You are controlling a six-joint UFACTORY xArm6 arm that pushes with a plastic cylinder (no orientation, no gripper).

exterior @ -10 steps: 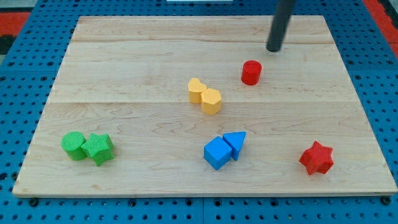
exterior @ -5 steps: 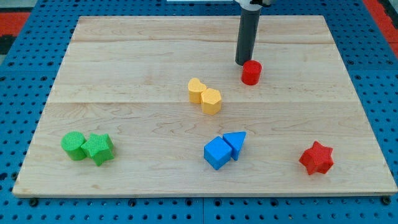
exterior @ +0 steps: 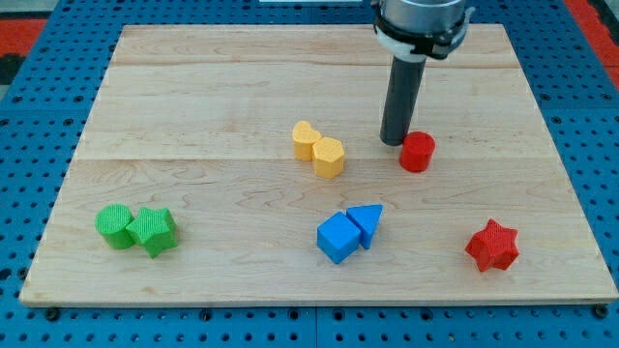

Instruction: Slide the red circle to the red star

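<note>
Looking at the bench (exterior: 193,97), you see my tip (exterior: 392,142) pressed against the upper-left side of the red circle (exterior: 417,152), in the board's right half, a little above its middle. The dark rod rises straight from that spot to a pale collar at the view's top. No fingers exist on this arm, so you have nothing to read as open or closed; only the rod's lower end meets the block.

Your target, the red star (exterior: 492,246), lies well apart from the red circle, down toward the view's bottom right and near the board's right edge. Bare wood lies between the two red pieces.

To the view's left of my tip you find two yellow blocks touching each other: a yellow heart-like block (exterior: 306,139) and, just below and right of it, a yellow hexagon-like block (exterior: 329,158). They sit near my tip but clear of it.

Below them, toward the view's bottom centre, a blue cube (exterior: 338,238) touches a blue triangle (exterior: 367,222) on its upper right. At the view's lower left, a green circle (exterior: 115,226) touches a green block (exterior: 154,231) whose exact shape you cannot make out. The wooden board rests on a blue perforated surface (exterior: 39,126).
</note>
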